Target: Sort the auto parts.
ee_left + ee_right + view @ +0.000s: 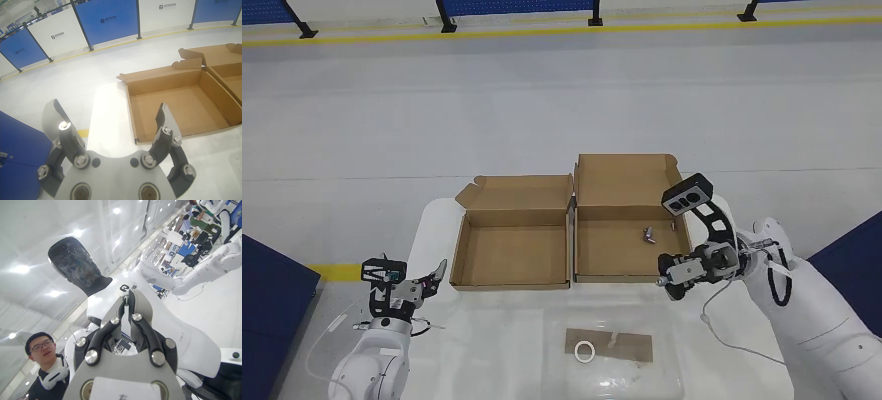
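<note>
Two open cardboard boxes stand side by side on the white table: the left box (512, 245) (181, 106) is bare inside, and the right box (627, 225) holds one small metal part (649, 235). My right gripper (666, 279) (127, 300) hangs just off the right box's front right corner, turned upward and shut on a small threaded metal part (126, 297) at its fingertips. At the table's left edge my left gripper (420, 283) (109, 105) is open and holds nothing, short of the left box.
A clear plastic tray (612, 360) lies at the table's front, with a brown card (627, 345) and a white ring (585, 351) on it. A blue panel (17, 136) stands beside the table's left edge.
</note>
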